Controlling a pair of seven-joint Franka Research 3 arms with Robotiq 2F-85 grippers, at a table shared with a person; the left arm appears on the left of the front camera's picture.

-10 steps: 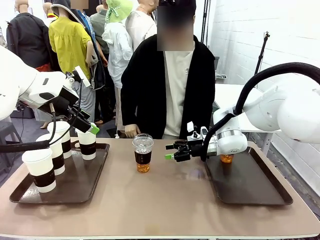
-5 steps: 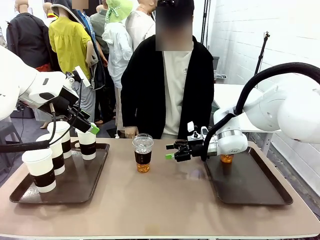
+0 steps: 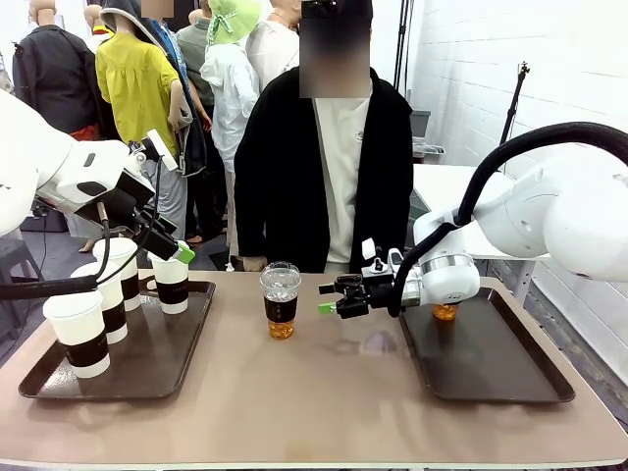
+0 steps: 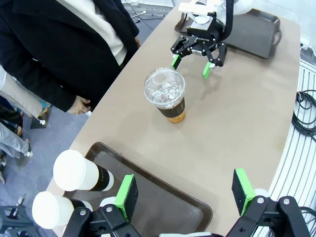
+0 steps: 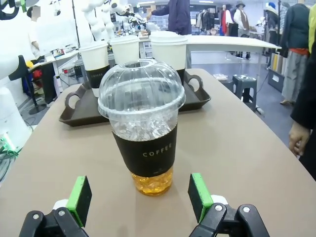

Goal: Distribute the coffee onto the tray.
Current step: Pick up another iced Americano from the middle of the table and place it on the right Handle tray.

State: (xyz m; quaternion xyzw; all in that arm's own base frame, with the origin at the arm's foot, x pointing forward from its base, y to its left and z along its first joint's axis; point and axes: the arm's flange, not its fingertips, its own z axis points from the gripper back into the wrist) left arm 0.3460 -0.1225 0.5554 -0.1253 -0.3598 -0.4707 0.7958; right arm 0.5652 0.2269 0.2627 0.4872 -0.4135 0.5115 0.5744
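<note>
Jaws released on both arms — right arm (image 3: 328,307) hides most of an iced cup (image 3: 445,312) behind it.

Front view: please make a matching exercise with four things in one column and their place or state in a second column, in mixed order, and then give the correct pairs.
Things:
1. iced coffee cup
2. paper cups
3. right hand
4. left hand

Places or states:
A. open, above the left tray
B. standing on the left tray
C. on the bare table between the two trays
D. open, low over the table, pointing at the dome-lidded cup

Pairs: 1-C, 2-B, 3-D, 4-A
</note>
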